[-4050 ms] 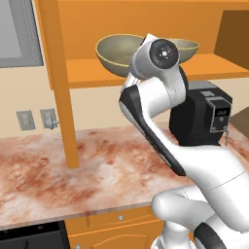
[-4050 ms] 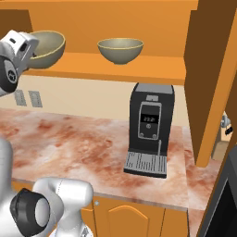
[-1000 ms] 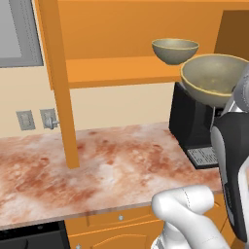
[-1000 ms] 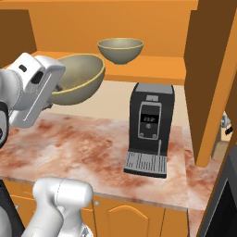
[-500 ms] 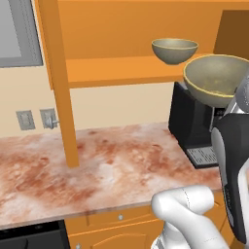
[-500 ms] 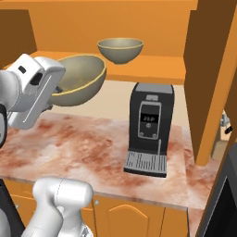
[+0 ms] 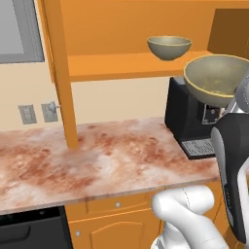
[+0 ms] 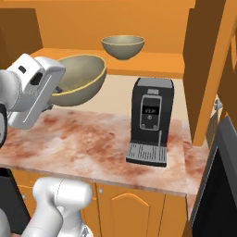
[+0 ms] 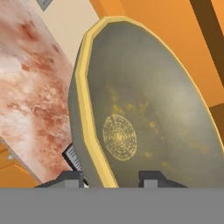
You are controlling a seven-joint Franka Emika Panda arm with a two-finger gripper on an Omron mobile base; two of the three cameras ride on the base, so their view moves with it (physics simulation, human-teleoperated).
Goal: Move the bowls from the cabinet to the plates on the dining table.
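A kitchen: marbled counter [image 7: 97, 160], coffee machine [image 8: 150, 120], orange cabinet [image 7: 126, 63].

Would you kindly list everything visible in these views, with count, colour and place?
Bowls: two, olive-bronze; one held bowl in the gripper above the counter, one shelf bowl on the cabinet shelf.
Cabinet: one, orange wood, open, above the counter.
Counter: one, reddish-pink marbled stone, with orange doors below.
Coffee machine: one, black, standing on the counter under the shelf.
Wall outlets: two, grey, on the cream wall left of the cabinet post.
Gripper: one, dark tips, one either side of the held bowl's rim.
Arm: one, white.
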